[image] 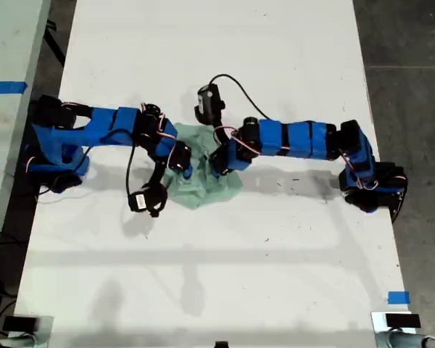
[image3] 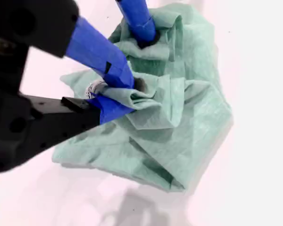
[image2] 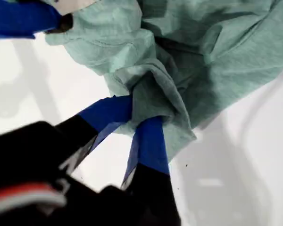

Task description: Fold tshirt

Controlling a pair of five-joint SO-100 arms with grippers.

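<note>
No text, label, brand, number or sign can be read in any of the three views. The tshirt (image: 203,174) is plain cloth with a small dark print on one fold that shows.
</note>
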